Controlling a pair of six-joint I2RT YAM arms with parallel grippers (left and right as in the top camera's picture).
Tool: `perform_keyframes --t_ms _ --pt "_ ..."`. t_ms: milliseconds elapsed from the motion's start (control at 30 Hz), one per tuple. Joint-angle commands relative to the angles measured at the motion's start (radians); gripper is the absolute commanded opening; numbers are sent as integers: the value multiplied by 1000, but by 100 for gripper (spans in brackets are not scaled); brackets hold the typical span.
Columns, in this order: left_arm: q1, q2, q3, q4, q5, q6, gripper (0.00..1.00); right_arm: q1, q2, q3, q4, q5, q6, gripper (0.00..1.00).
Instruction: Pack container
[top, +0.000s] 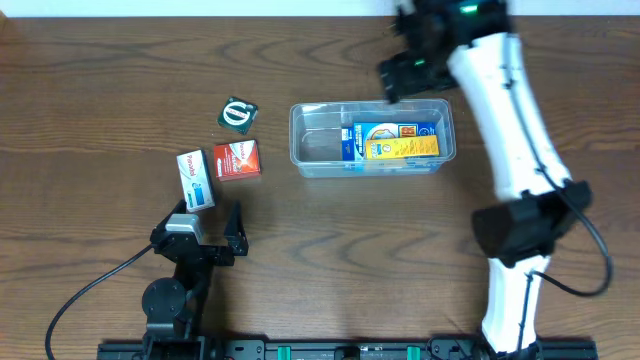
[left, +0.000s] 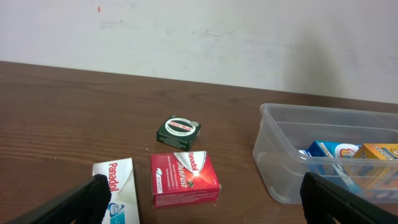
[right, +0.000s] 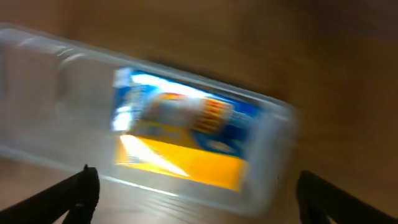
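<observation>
The container sat midway across the tabletop with a blue box and a yellow box in its right half. The step therefore seemed best done by moving the right gripper away, clear of the rim, leaving the bare left half for the red box, white box and green box lying on its left. That gripper hung above the container's far side, jaws spread wide, holding and touching nothing, while the left gripper, equally wide and empty, sat just short of the white box.
</observation>
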Motion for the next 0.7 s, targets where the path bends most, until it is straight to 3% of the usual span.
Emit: perform_keyframes --t_ms 0,333,667 --pt "4 -6 -16 -35 11 10 98 -96 -49 19 -25 148 109 99" --pt "4 -6 -16 -35 11 10 98 -352 -48 19 -95 97 199 99" --pt "4 16 -16 -35 22 10 98 -401 -48 19 -123 93 198 99"
